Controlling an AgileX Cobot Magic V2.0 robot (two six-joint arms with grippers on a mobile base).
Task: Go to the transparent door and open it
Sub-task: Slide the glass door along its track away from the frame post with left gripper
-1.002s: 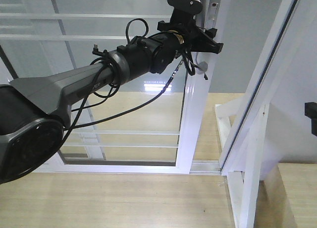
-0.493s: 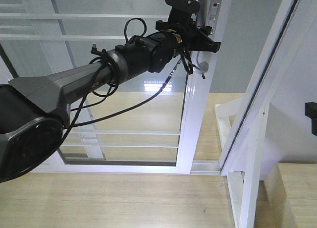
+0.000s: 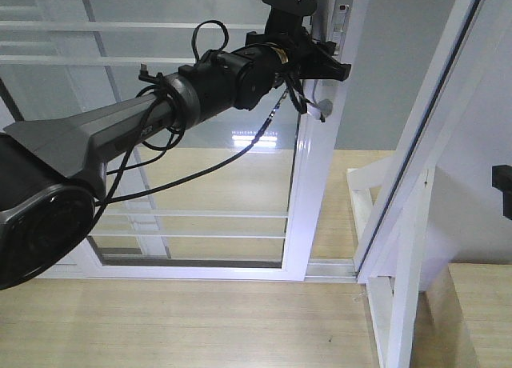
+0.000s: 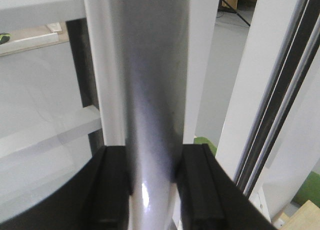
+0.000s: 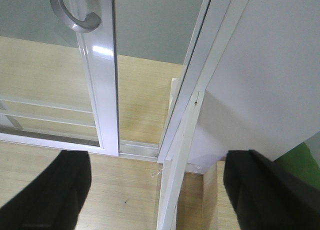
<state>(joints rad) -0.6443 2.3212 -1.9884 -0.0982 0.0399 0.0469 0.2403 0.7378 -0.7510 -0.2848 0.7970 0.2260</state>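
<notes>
1. Since the left gripper [image 3: 318,62] sits on the curved grey handle [image 4: 155,105], the hold point is settled. The wrist view shows its black pads [image 4: 114,185] pressed on either side of the bar, pinching it.
2. The right gripper [image 5: 160,190] has its fingers spread wide, holds nothing, and hangs over the wooden floor [image 5: 125,190].
3. The transparent door [image 3: 314,184] stands upright straight ahead in its floor track [image 5: 137,150]. Its handle stile faces the fixed white frame [image 3: 416,168] on the right, with an open gap between.
4. Handling (a judgement only): a tall framed glass panel is probably heavy and rigid and slides only along the track. The glossy handle looks slippery, so it wants a firm pinch and a straight sideways pull with no twisting, as the glass is fragile.
5. Compared with a second ago, the left gripper and the door stile have shifted a little leftward and the gap looks slightly wider. The fixed white frame is unchanged.
</notes>
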